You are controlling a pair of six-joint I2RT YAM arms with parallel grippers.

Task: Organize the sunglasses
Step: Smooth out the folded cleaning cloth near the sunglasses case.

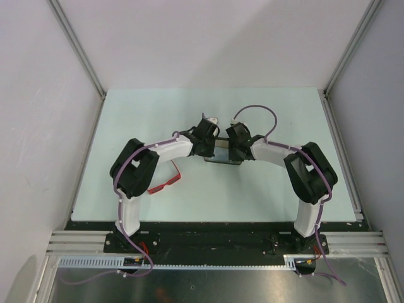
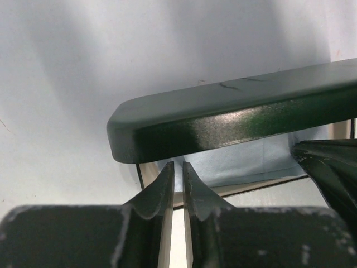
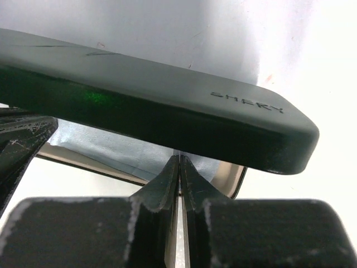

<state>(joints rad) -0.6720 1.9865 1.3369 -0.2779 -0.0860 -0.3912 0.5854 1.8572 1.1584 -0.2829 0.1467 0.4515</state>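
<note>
The red sunglasses (image 1: 165, 184) lie on the table beside the left arm's elbow, partly under it; no wrist view shows them. A black case (image 1: 222, 151) stands open mid-table, its lid (image 2: 234, 117) (image 3: 167, 111) raised over a pale blue cloth (image 2: 251, 159) (image 3: 111, 148) lying inside. My left gripper (image 1: 213, 148) (image 2: 178, 167) reaches in from the left, its jaws drawn to a thin slit at the cloth's corner. My right gripper (image 1: 231, 151) (image 3: 179, 160) reaches in from the right, jaws pressed together with a bit of cloth at the tips.
The pale green table (image 1: 271, 189) is bounded by metal rails on both sides and a black strip at the near edge. The two wrists sit close together over the case. Each wrist view shows the other gripper's dark fingers (image 2: 329, 167) (image 3: 22, 145) at its edge.
</note>
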